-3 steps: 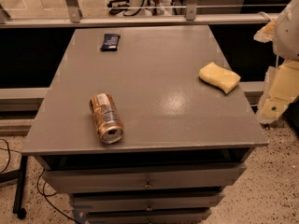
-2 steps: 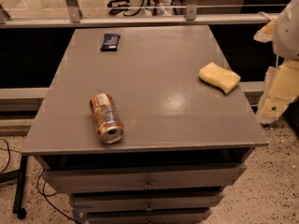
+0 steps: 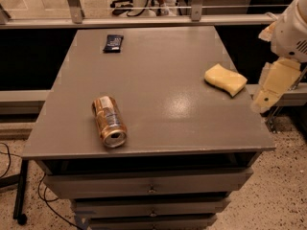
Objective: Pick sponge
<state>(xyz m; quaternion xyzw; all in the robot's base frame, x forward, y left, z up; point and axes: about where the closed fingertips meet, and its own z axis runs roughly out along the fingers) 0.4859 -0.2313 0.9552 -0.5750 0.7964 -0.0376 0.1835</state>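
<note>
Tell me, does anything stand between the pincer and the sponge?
Nothing visible does. The pincer hangs just off the right edge of the table, close beside the sponge; the soda can lies far across the table.

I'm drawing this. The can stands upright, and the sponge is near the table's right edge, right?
No: the camera view shows the can lying on its side. The sponge is near the table's right edge, with the gripper just beyond that edge.
</note>
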